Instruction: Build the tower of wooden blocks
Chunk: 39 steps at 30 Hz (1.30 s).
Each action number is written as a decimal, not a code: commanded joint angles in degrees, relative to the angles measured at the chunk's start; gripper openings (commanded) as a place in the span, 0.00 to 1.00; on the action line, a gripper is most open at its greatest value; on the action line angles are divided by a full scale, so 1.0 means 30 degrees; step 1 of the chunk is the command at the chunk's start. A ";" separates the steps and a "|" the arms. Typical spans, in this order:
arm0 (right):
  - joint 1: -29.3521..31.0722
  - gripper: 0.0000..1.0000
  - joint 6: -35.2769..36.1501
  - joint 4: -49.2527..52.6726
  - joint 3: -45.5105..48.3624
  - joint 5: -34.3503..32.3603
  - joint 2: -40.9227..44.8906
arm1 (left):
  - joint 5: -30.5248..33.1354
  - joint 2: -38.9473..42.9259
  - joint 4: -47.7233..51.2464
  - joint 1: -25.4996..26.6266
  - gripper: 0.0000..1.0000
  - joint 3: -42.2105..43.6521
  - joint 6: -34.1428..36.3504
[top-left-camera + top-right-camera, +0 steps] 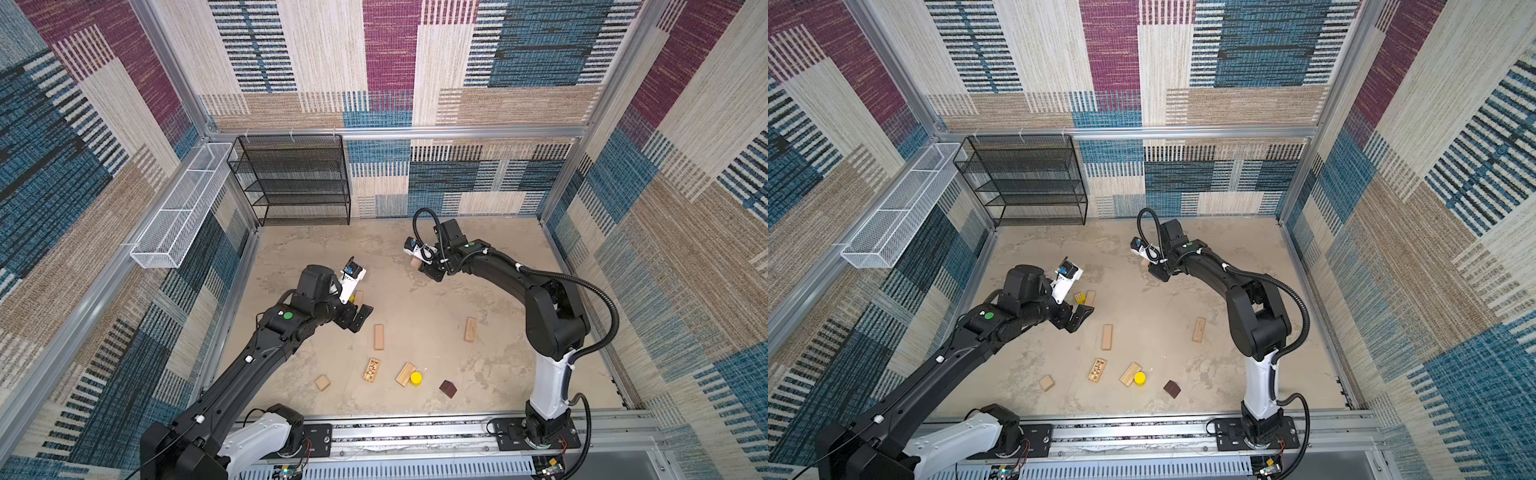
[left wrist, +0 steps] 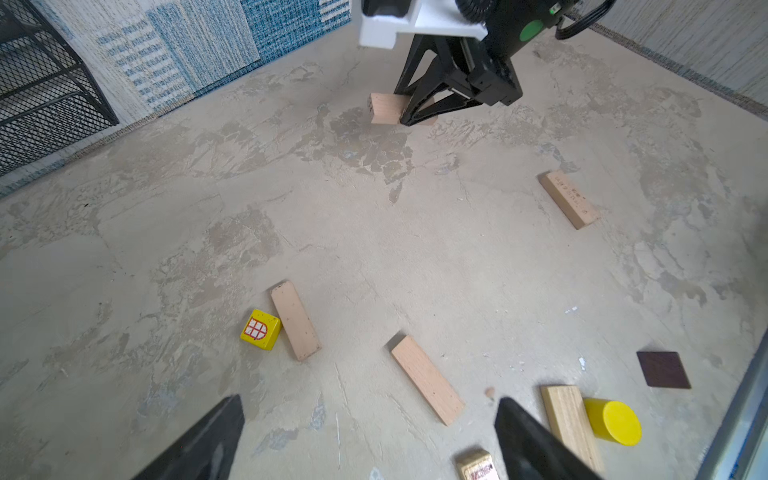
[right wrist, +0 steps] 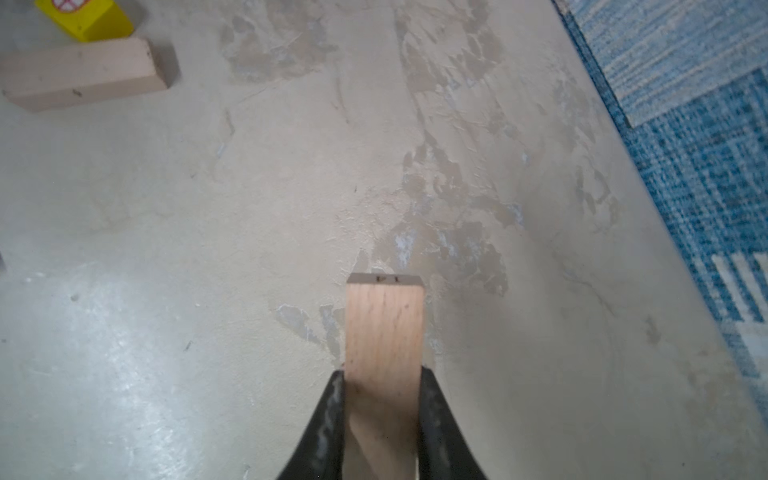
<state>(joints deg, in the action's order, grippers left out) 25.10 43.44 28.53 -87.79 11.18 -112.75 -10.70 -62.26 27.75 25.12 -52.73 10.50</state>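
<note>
The right gripper [image 3: 381, 372] is clamped on the two long sides of a pale plank [image 3: 384, 324], and the plank's free end juts out past the fingertips [image 3: 332, 399]. In both top views this gripper hangs low over the far middle of the table [image 1: 507, 374]. The left wrist view shows the held plank close to the surface, but whether it touches the table cannot be told.

The left gripper [image 2: 370, 400] has its jaws spread wide and holds nothing. It hovers above the left part of the table.

The rest of the wood blocks [image 1: 390, 357] lie scattered flat on the table. A yellow cube [image 2: 260, 330] with a red printed window touches the long side of a plain plank [image 2: 295, 320], just beyond the left gripper in the top views. A second plain plank [image 1: 378, 336] lies near the middle. A printed plank [image 1: 470, 329] lies to the right, well apart from the others. Nearer the front edge, from left to right, are a tan cube [image 1: 322, 382], a patterned plank [image 1: 371, 370], a grained plank [image 1: 405, 374] with a yellow cylinder [image 1: 416, 377] against its long side, and a dark brown block [image 1: 448, 388].

A black wire shelf [image 1: 295, 183] stands at the far left corner against the back wall, and a white mesh basket [image 1: 183, 208] hangs on the left wall
</note>
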 commanded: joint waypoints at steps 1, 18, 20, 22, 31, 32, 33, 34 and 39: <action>-0.0069 0.00 0.4412 -0.0133 -0.0671 0.0199 -0.0811 | -0.0527 -0.0200 -0.0248 -0.0035 0.99 -0.0176 0.0053; -0.0531 0.01 0.6831 0.5789 -0.7504 0.1009 -0.6088 | -0.1647 -0.0864 -0.0318 -0.0039 0.99 -0.0181 0.0055; -0.0543 0.01 0.6981 0.5798 -0.7297 0.0713 -0.6118 | -0.1674 -0.0861 -0.0340 -0.0033 0.99 -0.0163 0.0102; -0.0527 0.02 0.7046 0.5343 -0.6805 0.0255 -0.5984 | -0.1733 -0.0910 -0.0336 -0.0025 0.99 -0.0148 0.0130; -0.0692 0.05 0.7198 0.5815 -0.6943 0.0847 -0.5787 | -0.2000 -0.0984 -0.0314 -0.0041 0.99 -0.0260 0.0204; -0.0712 0.05 0.7255 0.5848 -0.6943 0.0667 -0.5860 | -0.2000 -0.0970 -0.0329 -0.0027 0.99 -0.0255 0.0206; -0.0704 0.05 0.7284 0.5843 -0.6954 0.0596 -0.5915 | -0.2029 -0.0969 -0.0328 -0.0036 0.99 -0.0256 0.0236; -0.0741 0.05 0.7386 0.5921 -0.6969 0.0605 -0.5959 | -0.2073 -0.0974 -0.0341 -0.0028 0.99 -0.0257 0.0242; -0.0741 0.05 0.7902 0.6206 -0.6891 0.0998 -0.5836 | -0.2318 -0.0980 -0.0332 -0.0025 0.99 -0.0269 0.0249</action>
<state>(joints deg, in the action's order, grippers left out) 22.85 65.47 46.33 -108.36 12.45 -130.58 -16.10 -65.23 27.68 25.12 -53.04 10.70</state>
